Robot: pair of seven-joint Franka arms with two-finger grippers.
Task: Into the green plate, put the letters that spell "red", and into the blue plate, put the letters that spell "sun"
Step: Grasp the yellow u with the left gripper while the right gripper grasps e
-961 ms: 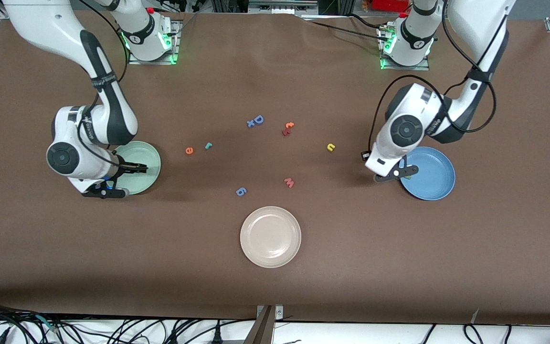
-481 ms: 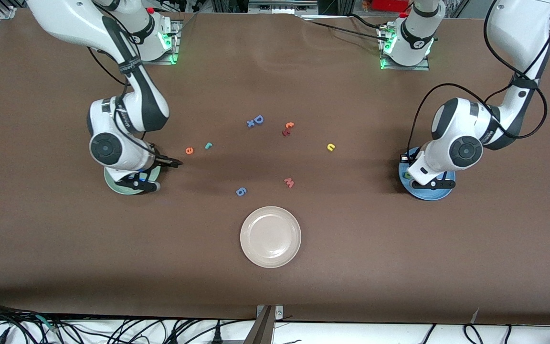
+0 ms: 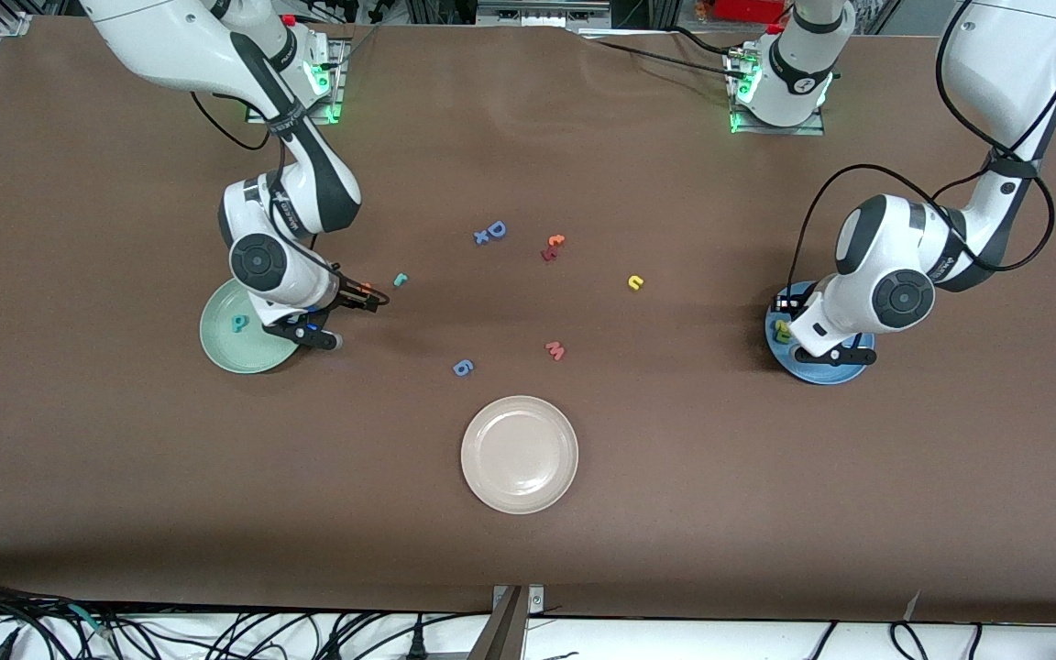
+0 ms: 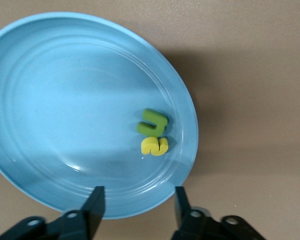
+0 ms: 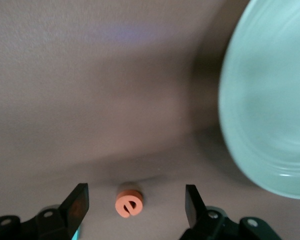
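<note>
right tool [image 5: 135,207]: i see it released, fingers wide, over the orange e [image 5: 128,203], beside green plate [image 3: 221,344].
left tool [image 4: 137,207]: released over blue plate [image 4: 50,100]; green letter [image 4: 153,123] and yellow s [image 4: 155,146] lie inside.

blue plate [image 4: 50,100]: we see smooth, glossy plastic with sheen | green plate [image 5: 270,100]: smooth, faintly glossy | orange "e" [image 5: 129,203]: matt foam | green letter [image 4: 153,123] and yellow letter [image 4: 155,146]: matt foam | table [image 3: 766,504]: matt brown covering | cream plate [image 3: 519,454]: smooth, satin
</note>
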